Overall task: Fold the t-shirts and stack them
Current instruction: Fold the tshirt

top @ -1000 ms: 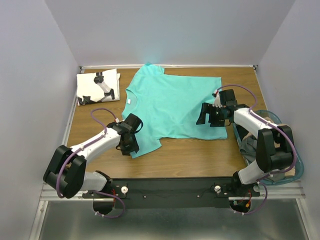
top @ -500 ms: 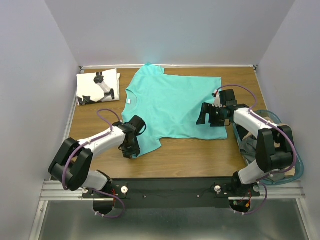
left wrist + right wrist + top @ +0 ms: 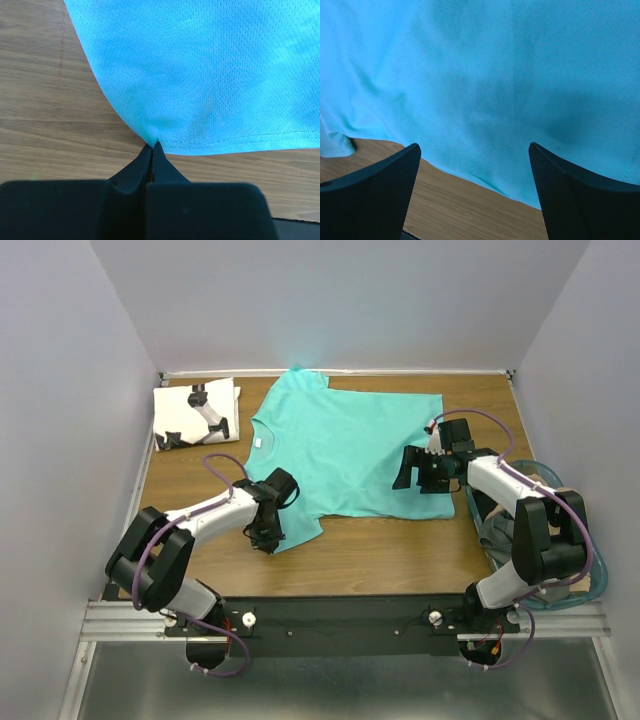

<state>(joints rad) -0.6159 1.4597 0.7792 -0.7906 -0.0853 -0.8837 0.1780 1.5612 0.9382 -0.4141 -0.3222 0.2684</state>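
Observation:
The turquoise t-shirt [image 3: 340, 445] lies spread flat in the middle of the wooden table. My left gripper [image 3: 266, 540] is at the shirt's near-left sleeve corner. In the left wrist view its jaws [image 3: 154, 144] are shut, pinching the very tip of the turquoise cloth [image 3: 210, 75]. My right gripper [image 3: 408, 478] hovers over the shirt's right side, open, with nothing between its fingers [image 3: 472, 147]; below it are turquoise cloth [image 3: 485, 75] and the shirt's edge on the wood. The white t-shirt with black marks [image 3: 195, 412] lies folded at the far left corner.
A teal-rimmed basket [image 3: 585, 570] holding grey cloth hangs off the table's right edge, beside the right arm. Walls close in the back and both sides. Bare wood [image 3: 400, 555] runs along the near edge in front of the shirt.
My left gripper closed on the cloth at the sleeve corner. The right arm has not moved.

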